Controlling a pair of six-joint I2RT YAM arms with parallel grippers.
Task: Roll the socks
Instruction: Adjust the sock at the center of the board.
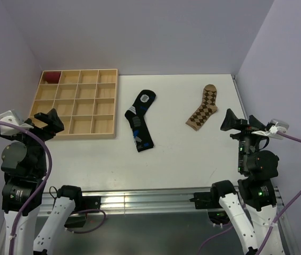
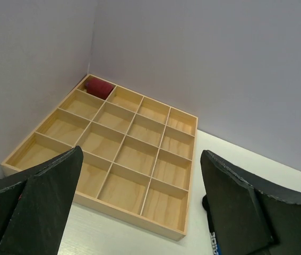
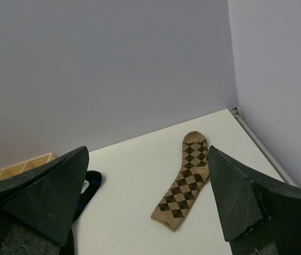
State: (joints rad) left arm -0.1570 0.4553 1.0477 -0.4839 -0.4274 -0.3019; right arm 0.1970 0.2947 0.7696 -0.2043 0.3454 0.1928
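The black sock (image 1: 140, 121), patched with blue and grey-white, is laid flat and unrolled near the middle of the white table (image 1: 182, 159), just to the right of the wooden tray (image 1: 115, 106). It is stretched from the far side toward the arms with a slight bend along its length. The tan sock (image 1: 204, 108), patterned with brown argyle diamonds, is laid flat as well, farther to the right and well apart from the black one, and is slanted from the far right toward the near left. Neither sock is touched by an arm.

The tray is divided into four rows of four compartments, and a small dark red bundle (image 1: 51, 77) is seen in the far left corner one. The left gripper (image 1: 48, 120) is held above the tray's near left corner, its jaws spread wide with nothing clasped. The right gripper (image 1: 229, 120) is held over the table's right side, near the tan sock, its jaws likewise parted wide and closed on nothing. In the right wrist view the tan sock is framed between the two dark fingers, and part of the black sock is seen beside the left one
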